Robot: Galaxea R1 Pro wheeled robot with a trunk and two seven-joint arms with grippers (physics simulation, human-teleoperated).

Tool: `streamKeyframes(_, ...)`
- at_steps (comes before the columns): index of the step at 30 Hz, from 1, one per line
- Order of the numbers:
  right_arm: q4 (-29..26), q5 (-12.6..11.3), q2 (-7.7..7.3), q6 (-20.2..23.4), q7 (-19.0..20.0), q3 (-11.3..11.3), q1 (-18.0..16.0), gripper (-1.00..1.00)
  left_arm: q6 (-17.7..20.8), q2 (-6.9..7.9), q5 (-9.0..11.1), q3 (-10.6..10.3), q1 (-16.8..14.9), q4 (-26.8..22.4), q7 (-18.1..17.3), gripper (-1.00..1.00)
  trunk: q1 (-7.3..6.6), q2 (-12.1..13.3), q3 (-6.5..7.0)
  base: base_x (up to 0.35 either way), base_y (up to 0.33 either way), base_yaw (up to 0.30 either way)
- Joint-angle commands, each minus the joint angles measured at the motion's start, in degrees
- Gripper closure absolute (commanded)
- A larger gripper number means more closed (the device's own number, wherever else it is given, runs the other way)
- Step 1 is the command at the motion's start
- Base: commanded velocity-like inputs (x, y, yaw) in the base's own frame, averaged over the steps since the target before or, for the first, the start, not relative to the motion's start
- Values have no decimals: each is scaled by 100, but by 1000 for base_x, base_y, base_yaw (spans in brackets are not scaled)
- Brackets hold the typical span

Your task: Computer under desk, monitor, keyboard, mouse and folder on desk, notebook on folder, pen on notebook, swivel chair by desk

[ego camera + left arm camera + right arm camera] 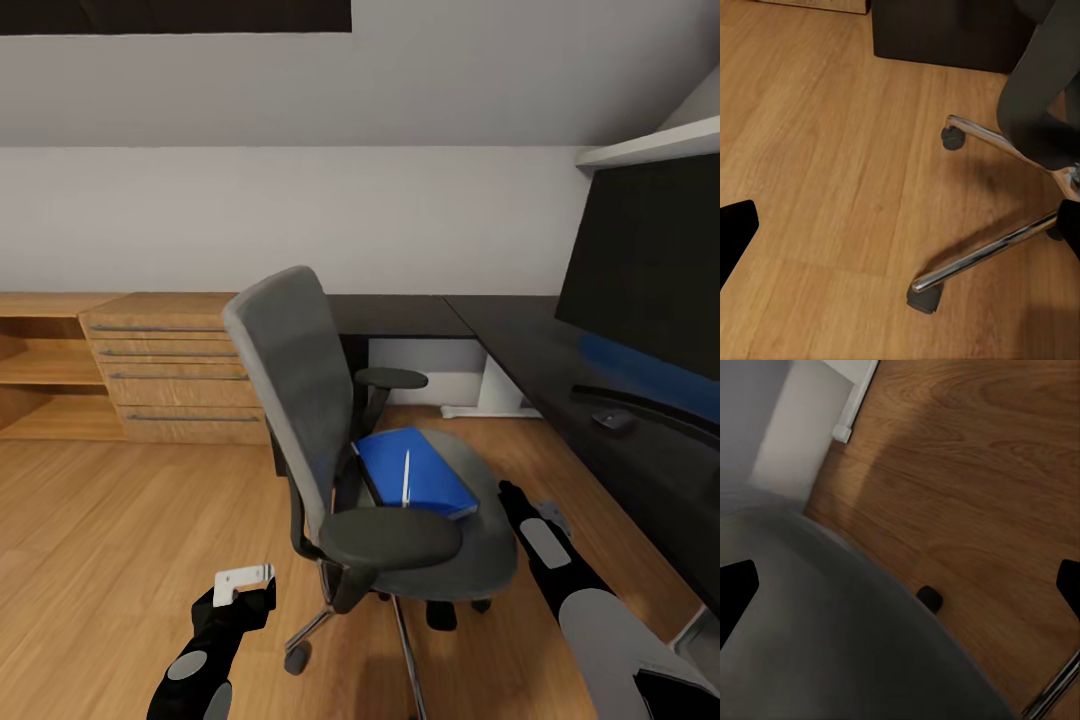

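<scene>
The grey swivel chair (300, 380) stands mid-floor, turned toward the black desk (520, 345). The blue folder (420, 475) lies on its seat, and the white pen (406, 478) rests on the folder. The monitor (650, 260) stands on the desk at the right. Below it lies a small dark object (612, 420); I cannot tell if it is the mouse. My right gripper (515, 497) is open beside the seat's right edge, over the seat (832, 645) in its wrist view. My left gripper (245, 583) hangs open and empty, low and left of the chair base (982, 255). Notebook, keyboard and computer are out of view.
A light wooden drawer unit (170, 370) and shelves (40, 370) line the back wall at the left. The desk's white leg (500, 390) stands behind the chair. Chair casters (924, 298) spread over the wooden floor (100, 520), which is open to the left.
</scene>
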Motion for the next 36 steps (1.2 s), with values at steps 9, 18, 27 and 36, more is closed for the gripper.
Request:
streamKeyframes(9,-5,-60,4,-11,-20,9,-2,-100,16,-3,60,-9,-4,-5,56,-100,-1,-2,-6,13,0,34)
streamKeyframes(18,3,-67,13,-10,-21,4,-2,-100,16,0,60,-9,-4,-8,56,-100,-1,-2,-6,0,0,173)
streamKeyframes(27,4,-69,21,-10,-21,10,-2,-100,16,2,60,-1,-3,-8,55,-100,-1,-2,-6,0,0,244)
streamKeyframes(36,11,-67,29,-10,-18,12,-2,-100,16,2,60,0,-4,-13,56,-100,-1,-2,-6,0,0,266)
